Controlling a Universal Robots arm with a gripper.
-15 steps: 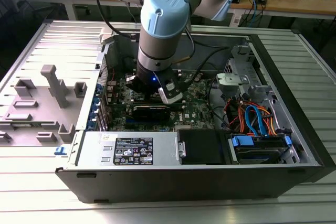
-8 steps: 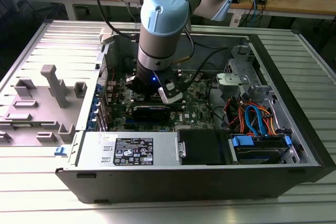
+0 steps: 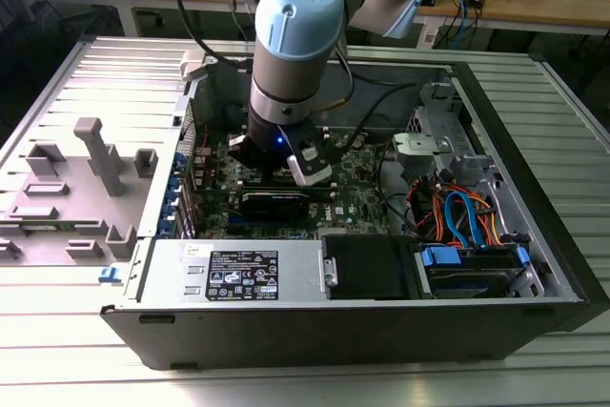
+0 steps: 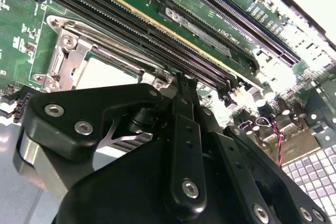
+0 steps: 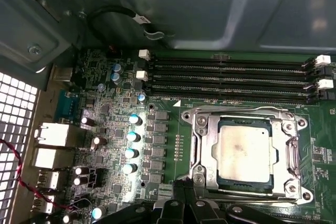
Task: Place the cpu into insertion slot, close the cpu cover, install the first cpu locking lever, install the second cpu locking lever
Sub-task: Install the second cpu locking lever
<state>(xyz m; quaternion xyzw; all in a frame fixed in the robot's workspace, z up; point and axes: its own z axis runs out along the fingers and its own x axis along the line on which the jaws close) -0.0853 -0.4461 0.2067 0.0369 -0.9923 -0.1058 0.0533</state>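
A: Where is the cpu [image 5: 245,149]?

B: Seated in the insertion slot [image 5: 247,153] on the green motherboard [image 5: 168,129]. Its pale silvery top faces up, and in the first wrist view the cpu cover [image 5: 207,148] lies flat around it as a silver frame, the chip showing through its window. In the second wrist view the chip [image 4: 107,74] shows as a bright patch with the cover's rim [image 4: 65,59] beside it.

A: And the gripper?

B: The gripper [image 4: 181,90] sits low over the board at the edge of the socket. In the second wrist view its black fingers [image 4: 184,129] look drawn together with no gap showing at the tips and nothing between them, so I read the jaws as closed and empty. In the first wrist view the black tips [image 5: 181,205] are just beside the socket frame's edge.

A: What lies around the socket?

B: The long black memory slots [image 5: 231,80] run along one side of the socket, just beside it. A row of small blue-topped capacitors [image 5: 131,145] stands near another side. In the exterior view the arm [image 3: 291,54] reaches down into the open computer case [image 3: 343,321], which lies on a ribbed metal table [image 3: 562,359]. A grey fixture [image 3: 95,154] stands on the table well apart from the socket, outside the case toward the exterior view's left.
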